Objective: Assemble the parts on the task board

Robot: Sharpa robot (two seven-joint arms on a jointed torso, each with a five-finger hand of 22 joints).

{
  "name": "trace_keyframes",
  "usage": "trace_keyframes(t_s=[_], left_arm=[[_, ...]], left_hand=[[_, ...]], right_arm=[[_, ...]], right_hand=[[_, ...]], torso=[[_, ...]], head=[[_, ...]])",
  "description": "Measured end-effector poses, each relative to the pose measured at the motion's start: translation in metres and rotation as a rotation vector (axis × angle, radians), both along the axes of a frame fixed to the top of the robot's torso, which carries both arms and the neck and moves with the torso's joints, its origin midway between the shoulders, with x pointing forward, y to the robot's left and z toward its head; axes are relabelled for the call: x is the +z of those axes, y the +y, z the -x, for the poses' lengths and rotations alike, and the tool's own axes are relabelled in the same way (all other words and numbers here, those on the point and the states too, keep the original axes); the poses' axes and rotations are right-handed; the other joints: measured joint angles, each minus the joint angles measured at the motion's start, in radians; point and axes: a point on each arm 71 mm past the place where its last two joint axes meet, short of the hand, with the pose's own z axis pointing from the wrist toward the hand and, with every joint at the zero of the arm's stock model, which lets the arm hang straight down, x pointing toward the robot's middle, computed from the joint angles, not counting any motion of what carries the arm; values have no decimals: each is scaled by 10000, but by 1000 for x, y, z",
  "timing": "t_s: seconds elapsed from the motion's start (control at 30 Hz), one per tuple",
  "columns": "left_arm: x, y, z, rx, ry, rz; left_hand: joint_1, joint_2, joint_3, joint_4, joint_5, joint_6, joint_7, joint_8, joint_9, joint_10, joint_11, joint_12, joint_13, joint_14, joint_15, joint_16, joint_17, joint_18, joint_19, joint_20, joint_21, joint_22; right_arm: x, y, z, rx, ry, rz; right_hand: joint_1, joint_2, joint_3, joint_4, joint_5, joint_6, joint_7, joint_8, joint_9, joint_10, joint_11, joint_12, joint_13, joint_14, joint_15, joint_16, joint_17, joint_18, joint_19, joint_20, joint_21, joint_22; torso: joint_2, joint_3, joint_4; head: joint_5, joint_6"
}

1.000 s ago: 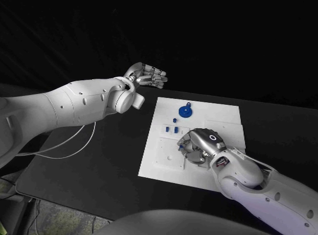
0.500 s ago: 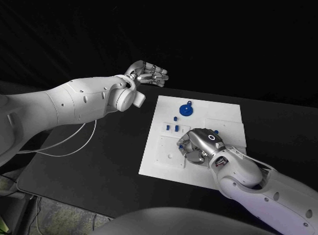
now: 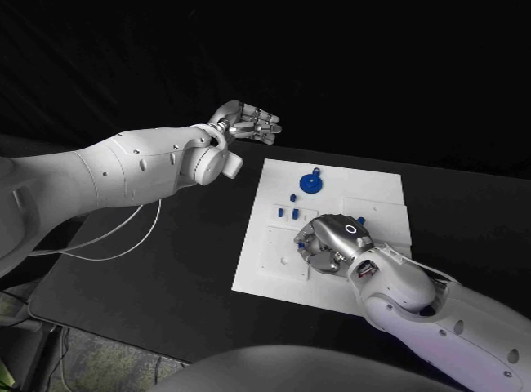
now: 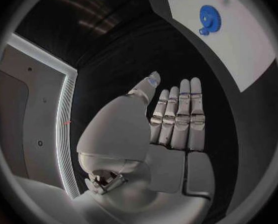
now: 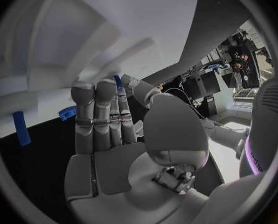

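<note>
right hand point(image 3: 334, 245) over white task board point(image 3: 372, 192) with blue parts point(image 3: 310, 185)

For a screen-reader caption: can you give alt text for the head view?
The right hand hovers over the white task board and its small blue parts; a blue gear lies farther up. The left hand hangs off the board, holding nothing.
</note>
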Motion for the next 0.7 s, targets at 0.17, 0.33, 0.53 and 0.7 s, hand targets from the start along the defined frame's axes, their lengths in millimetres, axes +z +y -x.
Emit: trace_keyframes(t_s=[0.17, 0.33, 0.53, 0.7], left_arm=[[0, 0, 0, 4, 6, -3], [0, 0, 0, 4, 16, -4], [0, 0, 0, 6, 29, -7], [0, 0, 0, 1, 44, -7]], left_hand=[[-24, 24, 0, 0, 0, 0, 0, 0, 0, 0, 0, 0, 0, 0, 0, 0, 0, 0, 0, 0, 0, 12], [-45, 44, 0, 0, 0, -36, 36, 0, 0, 0, -1, 0, 0, 0, 0, 0, 0, 0, 0, 0, 0, 12], [-45, 45, -27, 27, 0, -36, 36, 0, 0, -36, 36, 0, 0, -37, 38, 0, 0, -1, 0, 0, 0, 11], [-45, 44, -27, 27, 0, -36, 35, 0, 0, -36, 36, 0, 0, -37, 38, 0, 0, 0, 0, 0, 0, 11]], right_arm=[[-1, 0, 0, -20, 24, 77], [-1, -1, 0, -39, 35, 77], [-1, -1, 0, -70, 50, 68], [-1, -2, 1, -95, 75, 64]], right_hand=[[-60, -145, -1096, 208, -130, -395, 26, 37, -50, -191, 90, 3, -44, 39, 39, 1, -55, 89, 0, 0, -76, -86], [-57, -246, -1616, 328, -293, -541, 43, 61, -50, -314, 141, 6, -38, 52, 52, 1, -90, 98, -34, 33, -114, -182], [-95, -313, -1965, 470, -293, -656, 46, 61, -50, -458, 180, 27, -32, 21, 84, 1, -107, 98, 1, 66, -212, -282], [-92, -316, -2031, 537, -293, -690, 49, 60, -53, -512, 161, 24, -41, 20, 84, 1, -120, 184, 1, 66, -216, -333]], torso=[[0, 1, -6], [-1, 5, -9], [-1, 9, -10], [-1, 9, -10]], head=[[0, -12], [18, -19], [24, -19], [2, -13]])
